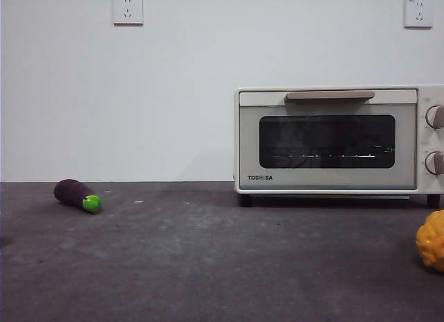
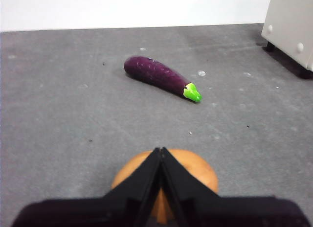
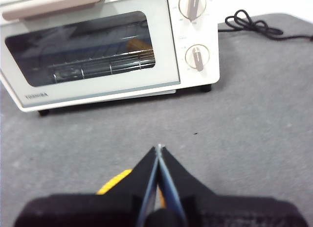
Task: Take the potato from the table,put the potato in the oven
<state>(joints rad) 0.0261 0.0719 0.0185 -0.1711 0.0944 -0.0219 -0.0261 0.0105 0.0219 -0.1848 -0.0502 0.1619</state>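
Potato (image 2: 195, 169): we see it on the desk (image 2: 73, 139), under the left pincer (image 2: 160, 151).
Left pincer: pressed together, empty.
Right pincer (image 3: 159, 148): pressed together, facing the oven (image 3: 98, 51).
Oven door: we note it closed.

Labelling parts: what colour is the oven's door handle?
The oven handle is beige, clearest in the right wrist view.

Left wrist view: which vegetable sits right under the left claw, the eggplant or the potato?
The potato, the smooth orange-brown ball just beyond the left claw. The purple eggplant lies farther off.
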